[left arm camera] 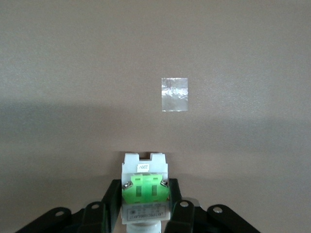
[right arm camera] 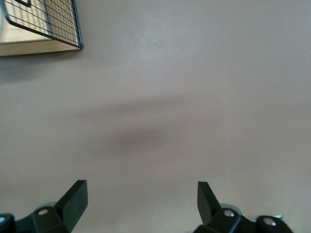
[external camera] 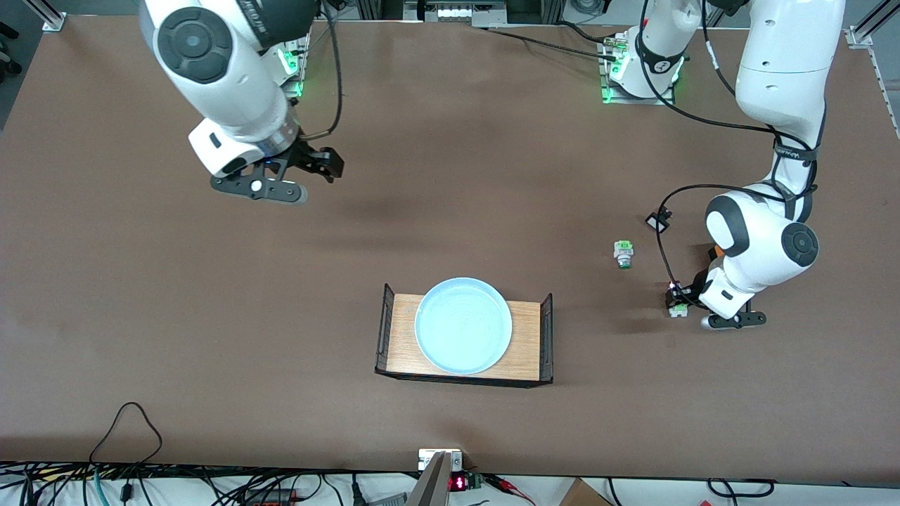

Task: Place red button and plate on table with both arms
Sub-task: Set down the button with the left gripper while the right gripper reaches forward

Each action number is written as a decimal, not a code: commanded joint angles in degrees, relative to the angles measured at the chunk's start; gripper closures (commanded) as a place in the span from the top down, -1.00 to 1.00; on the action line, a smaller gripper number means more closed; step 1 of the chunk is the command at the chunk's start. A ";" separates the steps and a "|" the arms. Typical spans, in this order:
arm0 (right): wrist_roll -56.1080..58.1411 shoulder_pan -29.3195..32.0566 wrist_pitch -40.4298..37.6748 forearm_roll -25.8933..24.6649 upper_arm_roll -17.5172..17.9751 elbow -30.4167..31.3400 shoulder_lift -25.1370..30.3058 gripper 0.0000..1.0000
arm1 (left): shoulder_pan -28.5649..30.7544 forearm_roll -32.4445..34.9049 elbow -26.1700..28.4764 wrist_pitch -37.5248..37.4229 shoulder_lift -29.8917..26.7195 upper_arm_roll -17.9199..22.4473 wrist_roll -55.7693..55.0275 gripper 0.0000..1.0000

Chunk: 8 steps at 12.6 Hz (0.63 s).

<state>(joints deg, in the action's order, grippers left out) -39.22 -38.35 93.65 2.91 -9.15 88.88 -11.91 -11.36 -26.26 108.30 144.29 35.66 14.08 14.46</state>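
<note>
Left hand (left arm camera: pixel 145 213): low at the left arm's end of the table (external camera: pixel 450 211), and from my screen I see it clamped on the red button (left arm camera: pixel 144 187). The wrist cam shows the whitish body and green block pinched between the fingers (left arm camera: pixel 181 213); the red cap only peeks out in the front cam.
Right hand (right arm camera: pixel 141 201): up in the air over bare table near its own base, fingers spread wide, nothing in them. That arm is moving.
Plate (external camera: pixel 463 325): pale blue, sitting flat on the wooden tray (external camera: pixel 404 337) with black wire ends, mid table.
Other bits: a green-and-white piece (external camera: pixel 623 254) with no red cap lies on the table between tray and left arm, and a black-and-white piece (external camera: pixel 658 222) sits near it.
</note>
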 commanded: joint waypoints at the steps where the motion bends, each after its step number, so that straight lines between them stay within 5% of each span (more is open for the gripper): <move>1: -5.32 -2.43 0.39 1.91 -0.61 -4.76 -4.25 1.00 | 0.46 -1.42 -0.54 -0.06 0.29 -0.11 2.67 0.56; 2: -6.73 -2.43 0.48 4.44 -0.61 -5.99 -5.39 1.00 | 0.02 -1.42 -0.72 -0.07 0.03 -0.11 2.50 1.00; 4: -11.46 -2.08 1.01 9.20 -0.87 -9.06 -7.94 1.00 | -0.85 -0.37 -0.89 -0.06 -1.72 0.07 3.02 1.00; 8: -22.71 -2.60 10.57 9.66 -0.61 -9.60 -11.81 1.00 | -1.12 5.59 -0.37 -7.07 -8.74 1.47 2.68 1.00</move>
<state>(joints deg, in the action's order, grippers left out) -56.37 -40.54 101.43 11.46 -9.57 81.47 -20.75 -12.35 -24.04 106.56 141.75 32.19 14.14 16.20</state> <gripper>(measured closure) 0.000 0.000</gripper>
